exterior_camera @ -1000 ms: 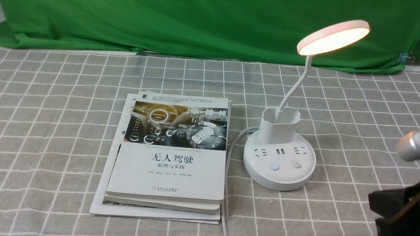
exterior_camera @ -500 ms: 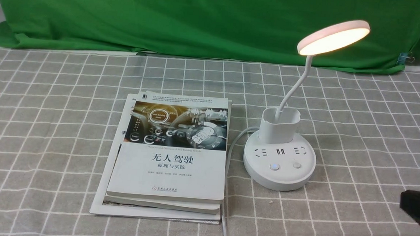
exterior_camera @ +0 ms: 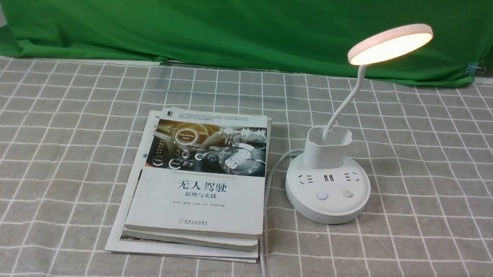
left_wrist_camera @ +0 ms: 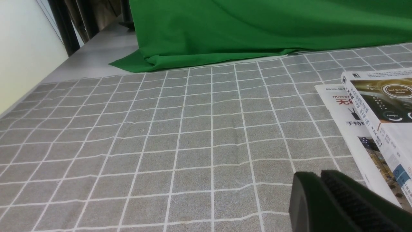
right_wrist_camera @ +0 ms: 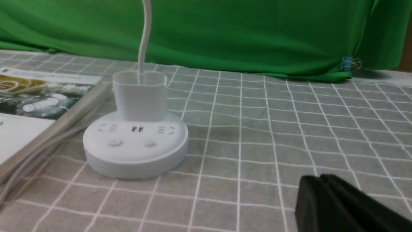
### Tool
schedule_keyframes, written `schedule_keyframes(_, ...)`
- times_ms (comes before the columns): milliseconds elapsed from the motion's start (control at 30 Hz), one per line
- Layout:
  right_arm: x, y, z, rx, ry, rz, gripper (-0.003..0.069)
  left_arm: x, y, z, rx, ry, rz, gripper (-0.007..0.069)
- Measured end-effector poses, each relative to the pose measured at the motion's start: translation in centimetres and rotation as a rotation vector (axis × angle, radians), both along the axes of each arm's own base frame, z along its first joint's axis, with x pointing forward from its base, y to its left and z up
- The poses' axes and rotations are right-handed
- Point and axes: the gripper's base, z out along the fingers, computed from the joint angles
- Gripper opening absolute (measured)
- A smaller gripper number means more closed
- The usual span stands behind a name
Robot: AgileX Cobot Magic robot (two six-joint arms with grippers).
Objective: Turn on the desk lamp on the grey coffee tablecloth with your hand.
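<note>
The white desk lamp (exterior_camera: 328, 190) stands on the grey coffee tablecloth (exterior_camera: 441, 176), right of middle. Its round head (exterior_camera: 390, 43) glows warm. Two buttons sit on the front of its round base; the left button (exterior_camera: 321, 196) shows a faint light. The lamp also shows in the right wrist view (right_wrist_camera: 136, 141). Neither arm shows in the front view. My right gripper (right_wrist_camera: 318, 178) is shut and empty, low over the cloth, to the right of the lamp's base and apart from it. My left gripper (left_wrist_camera: 318, 175) is shut and empty, over the cloth beside the books.
A stack of books (exterior_camera: 201, 183) lies left of the lamp, also in the left wrist view (left_wrist_camera: 379, 109). The lamp's white cord (exterior_camera: 269, 191) runs between books and base toward the front edge. A green backdrop cloth (exterior_camera: 236, 22) hangs behind.
My right arm has drawn back to the right and left the front view. The lamp stays lit and has not moved.
</note>
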Motion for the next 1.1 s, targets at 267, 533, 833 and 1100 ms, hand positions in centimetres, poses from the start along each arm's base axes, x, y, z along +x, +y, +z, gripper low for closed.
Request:
schedule_keyframes(267,-0.06,0.01,-0.2,-0.033,0.015,0.007,0.0027,0.0,0.0,-0.02,0.0,0.002,0.0,0.0019)
schedule_keyframes(533,-0.07,0.02,-0.23,-0.034,0.019,0.008,0.0041,0.0,0.0,-0.02,0.0,0.002,0.0,0.0019)
schedule_keyframes(833,-0.07,0.02,-0.26,-0.035,0.022,0.008,0.0069,0.0,0.0,-0.02,0.0,0.002,0.0,0.0019)
schedule_keyframes(1100,-0.07,0.02,-0.26,-0.035,0.022,0.008,0.0091,0.0,0.0,-0.02,0.0,0.002,0.0,0.0019)
